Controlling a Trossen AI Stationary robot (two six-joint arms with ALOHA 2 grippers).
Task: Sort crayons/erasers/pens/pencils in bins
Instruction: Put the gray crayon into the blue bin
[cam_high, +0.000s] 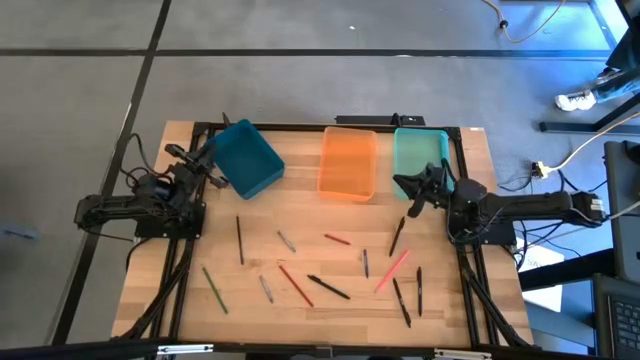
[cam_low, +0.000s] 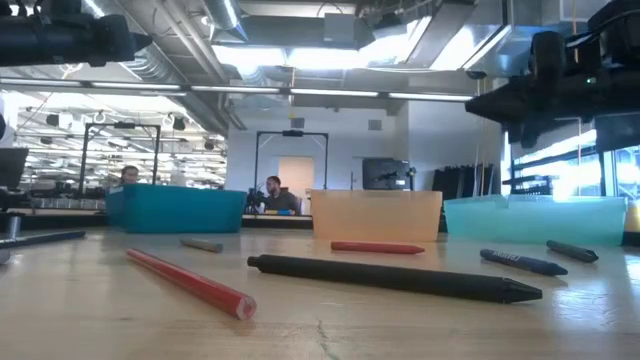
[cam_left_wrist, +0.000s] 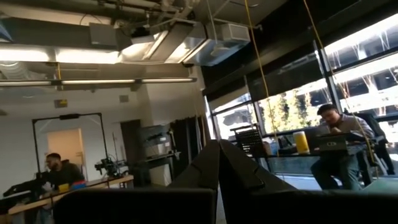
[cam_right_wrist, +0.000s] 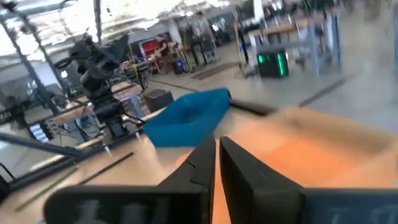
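While both grippers idle, room dominates left wrist view

The counter (cam_high: 300, 250) is pale wood with visible plank seams and a smooth, lightly sheened top. The blue bin (cam_high: 246, 158), orange bin (cam_high: 347, 163) and teal bin (cam_high: 419, 156) look like plastic; the orange and teal ones are translucent with a soft gloss, the blue one opaque. The red pencil (cam_low: 190, 283) has a smooth painted coat. The black pen (cam_low: 390, 277) is matt dark plastic. Both arms' fingers (cam_right_wrist: 261, 180) look like matt black plastic.
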